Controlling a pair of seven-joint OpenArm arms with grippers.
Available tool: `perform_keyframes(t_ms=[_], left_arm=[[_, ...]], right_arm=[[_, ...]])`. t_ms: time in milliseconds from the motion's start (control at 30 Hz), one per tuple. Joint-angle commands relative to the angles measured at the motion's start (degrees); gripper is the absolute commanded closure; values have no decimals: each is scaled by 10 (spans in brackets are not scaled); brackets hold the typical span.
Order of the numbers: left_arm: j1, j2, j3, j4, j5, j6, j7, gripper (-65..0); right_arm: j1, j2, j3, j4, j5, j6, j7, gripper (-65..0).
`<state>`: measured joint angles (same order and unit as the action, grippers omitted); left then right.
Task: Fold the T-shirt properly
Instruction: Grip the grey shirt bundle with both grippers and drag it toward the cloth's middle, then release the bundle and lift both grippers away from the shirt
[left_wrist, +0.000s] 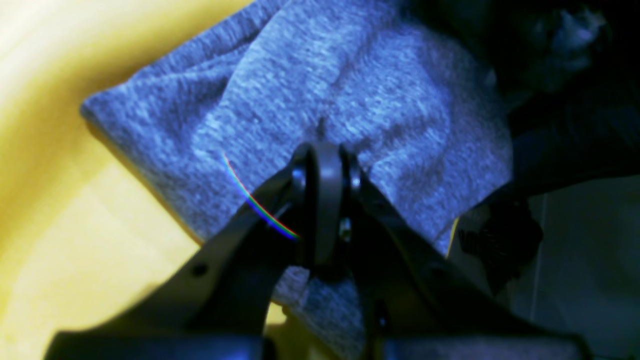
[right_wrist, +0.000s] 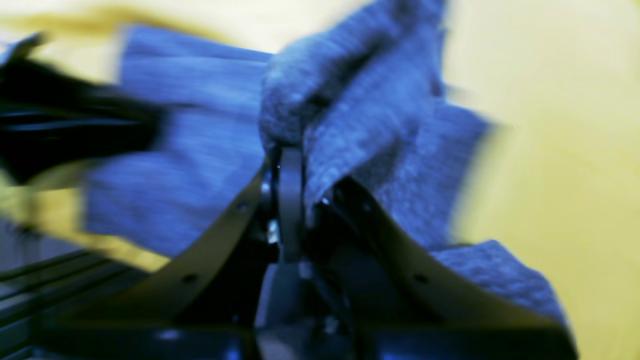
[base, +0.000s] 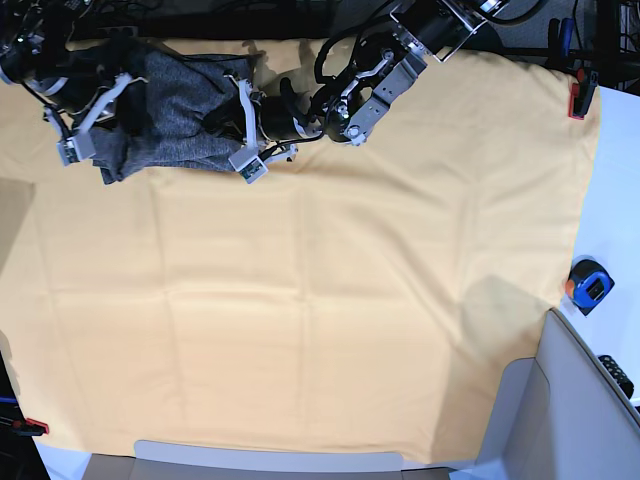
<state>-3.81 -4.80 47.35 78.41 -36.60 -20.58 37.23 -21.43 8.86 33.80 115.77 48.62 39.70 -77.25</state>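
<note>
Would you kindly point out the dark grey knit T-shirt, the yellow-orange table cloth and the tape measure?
dark grey knit T-shirt (base: 175, 120): base view, bunched middle.
yellow-orange table cloth (base: 330, 300): base view, bare centre.
tape measure (base: 588, 285): base view, its casing.

Base view overhead, looking down from far. Wrist views close behind each closed claw, left gripper (left_wrist: 325, 150) and right gripper (right_wrist: 289, 150), sharing the T-shirt (base: 175, 110).

Place: looking like a robotics lab.
Desk (base: 330, 330): wearing a yellow-orange cloth, held by red clamps (base: 578, 100).
Edges: cables (base: 350, 45) trailing; tape measure (base: 587, 284) lying nearby.
</note>
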Motion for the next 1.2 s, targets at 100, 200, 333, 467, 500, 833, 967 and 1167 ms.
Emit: perform_keyframes(t_ms=[100, 200, 333, 467, 500, 833, 967, 1167], left_arm=[[-1, -5, -1, -8, 39, 26, 28, -1], [-1, -5, -1, -11, 39, 26, 28, -1], [-1, -5, -1, -11, 39, 26, 28, -1], [-1, -5, -1, -11, 39, 26, 28, -1], [-1, -5, -1, -9, 39, 26, 28, -1], [-2, -5, -7, 13, 39, 26, 27, -168], [3, -5, -66, 56, 39, 26, 34, -202], [4, -6, -133, 103, 38, 26, 35, -202]], right_arm=[[18, -20, -54, 9, 7, 3, 10, 0], [34, -30, -95, 9, 0, -36, 10, 0], [48, -35, -139, 8, -20, -64, 10, 0], [51, -38, -166, 6, -70, -81, 10, 0], [51, -38, -173, 6, -86, -84, 10, 0], [48, -65, -179, 0, -205, -84, 11, 0], [50, -66, -180, -23, -206, -84, 11, 0], [50, -64, -180, -34, -206, -84, 10, 0]])
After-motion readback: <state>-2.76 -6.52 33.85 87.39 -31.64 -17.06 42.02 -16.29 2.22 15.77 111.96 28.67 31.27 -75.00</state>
